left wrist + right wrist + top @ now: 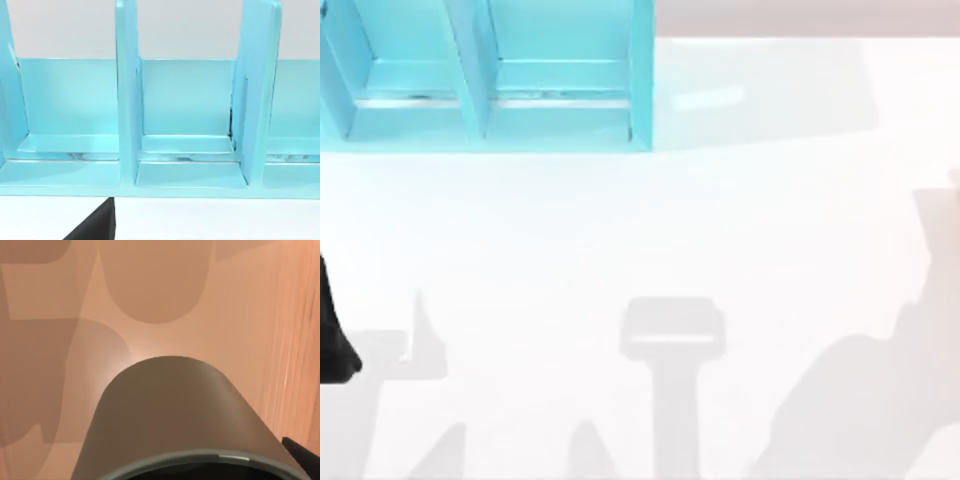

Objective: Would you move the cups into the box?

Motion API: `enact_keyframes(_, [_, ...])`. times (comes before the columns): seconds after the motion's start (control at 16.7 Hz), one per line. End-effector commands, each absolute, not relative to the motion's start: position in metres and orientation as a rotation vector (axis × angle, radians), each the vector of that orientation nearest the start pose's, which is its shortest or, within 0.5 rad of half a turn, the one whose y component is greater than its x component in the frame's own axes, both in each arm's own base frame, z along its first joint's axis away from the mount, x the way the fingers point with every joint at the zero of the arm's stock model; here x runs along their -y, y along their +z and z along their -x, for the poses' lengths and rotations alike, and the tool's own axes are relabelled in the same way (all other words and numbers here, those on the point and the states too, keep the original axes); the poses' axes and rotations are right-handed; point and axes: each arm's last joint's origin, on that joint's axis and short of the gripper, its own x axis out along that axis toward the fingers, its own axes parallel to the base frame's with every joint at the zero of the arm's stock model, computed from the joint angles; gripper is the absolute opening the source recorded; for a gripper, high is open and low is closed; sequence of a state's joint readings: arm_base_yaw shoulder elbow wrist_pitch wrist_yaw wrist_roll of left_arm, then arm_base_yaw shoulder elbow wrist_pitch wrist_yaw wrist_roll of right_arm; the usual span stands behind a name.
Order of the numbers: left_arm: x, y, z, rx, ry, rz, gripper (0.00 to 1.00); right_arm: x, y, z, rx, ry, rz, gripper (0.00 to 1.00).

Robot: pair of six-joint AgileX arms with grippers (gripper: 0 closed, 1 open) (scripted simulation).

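A dark olive-grey cup [175, 415] sits very close in the right wrist view, its rim nearest and its narrower base pointing away over a tan surface. One black finger [302, 455] of my right gripper touches the rim's side, so the gripper looks shut on the cup. The light blue box [490, 80] stands at the table's back left, split by upright dividers into open compartments [187, 165]. My left arm [335, 335] is at the left edge of the table. A black part of it [95, 225] shows in front of the box.
The box's upright dividers [127, 95] rise between the compartments. White tabletop [720, 250] spreads in front of the box and to its right, crossed by grey shadows.
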State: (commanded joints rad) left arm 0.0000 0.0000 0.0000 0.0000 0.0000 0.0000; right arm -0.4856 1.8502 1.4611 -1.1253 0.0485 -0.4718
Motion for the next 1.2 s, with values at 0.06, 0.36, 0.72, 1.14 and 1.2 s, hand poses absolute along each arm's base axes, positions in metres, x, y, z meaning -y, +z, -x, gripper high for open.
enact_keyframes(0.06, [0.0012, 0.1600, -0.1057, 0.000, 0.000, 0.000, 1.00, 0.1635, 0.2174, -0.3137, -1.542, -0.061, 0.046, 0.00])
enact_keyframes(0.36, [0.0012, 0.1600, -0.1057, 0.000, 0.000, 0.000, 1.00, 0.1635, 0.2174, -0.3137, -1.542, -0.061, 0.046, 0.23])
enact_keyframes(0.72, [0.0012, 0.1600, -0.1057, 0.000, 0.000, 0.000, 1.00, 0.1635, 0.2174, -0.3137, -1.542, -0.061, 0.046, 0.68])
enact_keyframes(1.14, [0.0012, 0.1600, -0.1057, 0.000, 0.000, 0.000, 1.00, 0.1635, 0.2174, -0.3137, -1.542, -0.061, 0.046, 1.00])
enact_keyframes(1.2, [0.0012, 0.1600, -0.1057, 0.000, 0.000, 0.000, 1.00, 0.1635, 0.2174, -0.3137, -1.542, -0.061, 0.046, 1.00])
